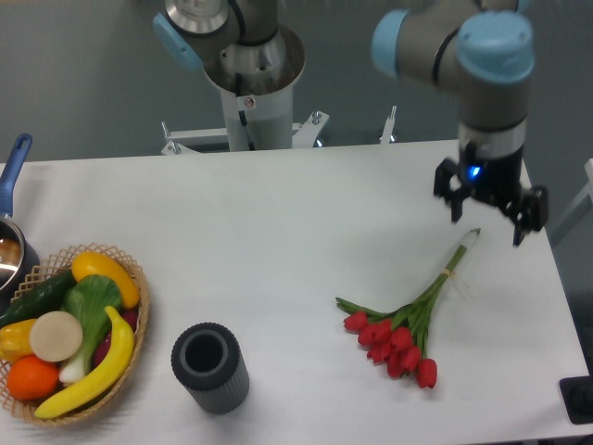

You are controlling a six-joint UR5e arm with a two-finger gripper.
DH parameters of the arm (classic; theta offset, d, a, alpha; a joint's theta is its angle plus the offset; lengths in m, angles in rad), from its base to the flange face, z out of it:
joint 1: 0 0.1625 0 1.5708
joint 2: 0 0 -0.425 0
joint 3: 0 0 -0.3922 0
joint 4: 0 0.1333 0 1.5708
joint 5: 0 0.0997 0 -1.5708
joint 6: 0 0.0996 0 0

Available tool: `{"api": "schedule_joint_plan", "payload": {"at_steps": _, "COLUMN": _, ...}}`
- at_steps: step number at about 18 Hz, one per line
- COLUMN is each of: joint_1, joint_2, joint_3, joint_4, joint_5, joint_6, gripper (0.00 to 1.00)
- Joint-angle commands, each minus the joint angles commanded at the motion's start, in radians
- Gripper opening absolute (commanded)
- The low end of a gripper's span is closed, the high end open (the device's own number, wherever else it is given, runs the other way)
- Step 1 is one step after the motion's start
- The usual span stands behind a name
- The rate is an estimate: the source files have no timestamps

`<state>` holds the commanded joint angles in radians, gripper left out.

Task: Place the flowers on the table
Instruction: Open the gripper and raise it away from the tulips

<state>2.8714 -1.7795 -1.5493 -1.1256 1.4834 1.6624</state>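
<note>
We see our end effector (490, 215) hovering with its fingers apart and nothing between them. The flowers (408, 324) lie flat on the bench (278, 232), just below and to the left of it in the picture. Their long axis runs diagonally: the stem tips point up toward the end effector and sit close beside it, while the red buds lie at the far end. We judge the placing done, so the next move is likely a retreat.
</note>
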Motion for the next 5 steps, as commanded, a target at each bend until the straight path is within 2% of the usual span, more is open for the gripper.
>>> {"api": "schedule_joint_plan", "payload": {"at_steps": 2, "joint_1": 0.032, "joint_2": 0.014, "joint_3": 0.000, "joint_4": -0.049, "joint_5": -0.005, "joint_6": 0.098, "gripper": 1.00}}
{"api": "schedule_joint_plan", "payload": {"at_steps": 5, "joint_1": 0.072, "joint_2": 0.026, "joint_3": 0.000, "joint_4": -0.082, "joint_5": -0.052, "joint_6": 0.161, "gripper": 1.00}}
